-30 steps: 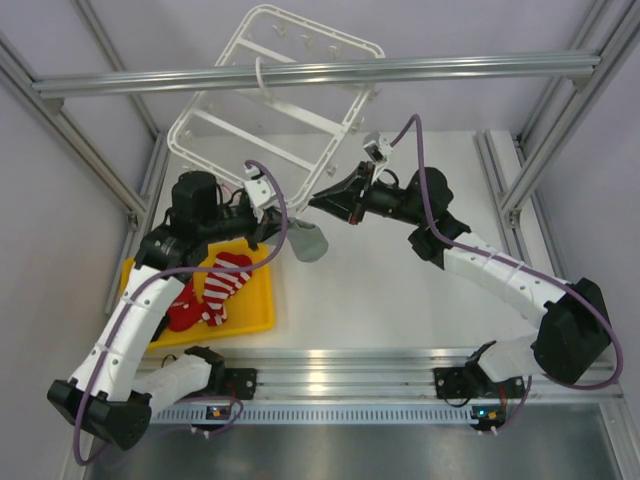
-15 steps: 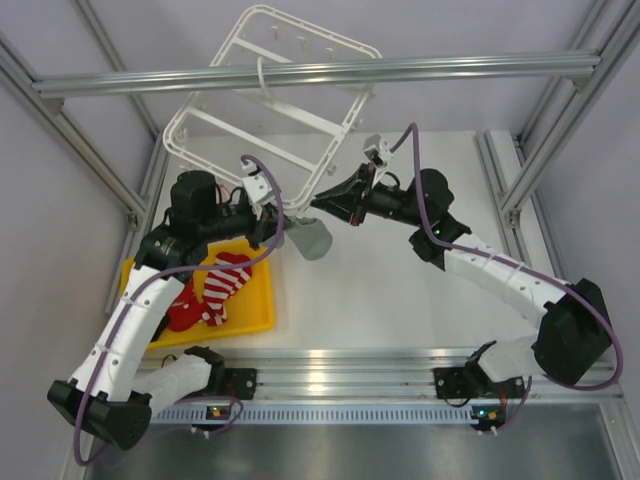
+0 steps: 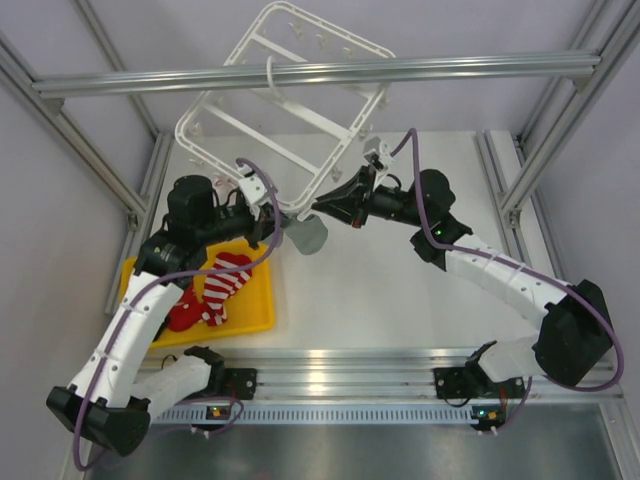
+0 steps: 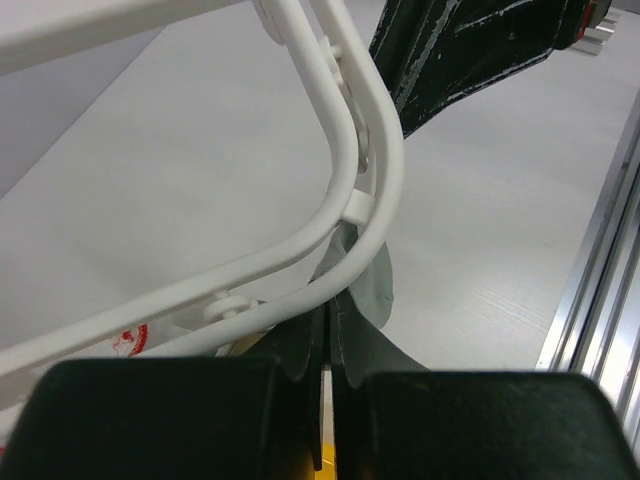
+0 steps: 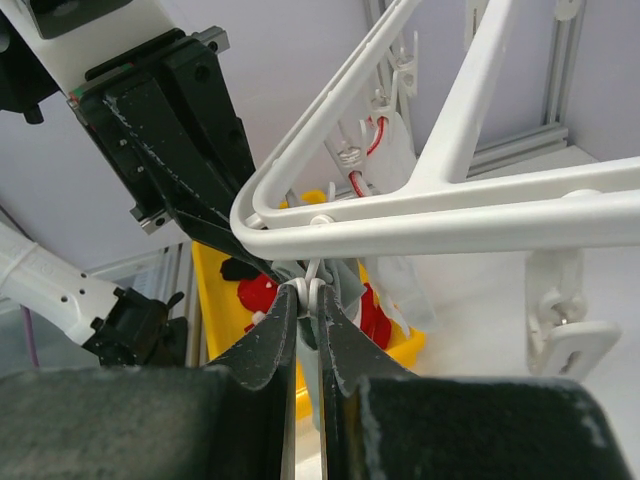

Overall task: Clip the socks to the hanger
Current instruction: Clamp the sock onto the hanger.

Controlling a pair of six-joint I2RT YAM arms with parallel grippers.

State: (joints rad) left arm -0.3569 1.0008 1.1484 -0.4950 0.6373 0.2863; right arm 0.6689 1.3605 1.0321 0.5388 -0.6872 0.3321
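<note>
The white hanger (image 3: 270, 110) hangs tilted from the overhead beam, its near corner low between both grippers. My left gripper (image 3: 283, 228) is shut on a grey sock (image 3: 306, 235), which hangs just under that corner; in the left wrist view the sock (image 4: 370, 290) shows behind the hanger's rim (image 4: 375, 180). My right gripper (image 3: 322, 205) is shut on a white clip (image 5: 310, 290) under the hanger's corner (image 5: 300, 225), squeezing its handles. Red socks with white stripes (image 3: 215, 285) lie in the yellow tray (image 3: 250, 320).
Grey aluminium beams cross overhead (image 3: 320, 75) and stand at both sides. Other small clips (image 5: 570, 330) dangle from the hanger's bars. A metal rail (image 3: 350, 375) runs along the near table edge.
The hanger has swung right and tilted up a little. Both grippers have stayed at its near corner, the grey sock shifting slightly with them.
</note>
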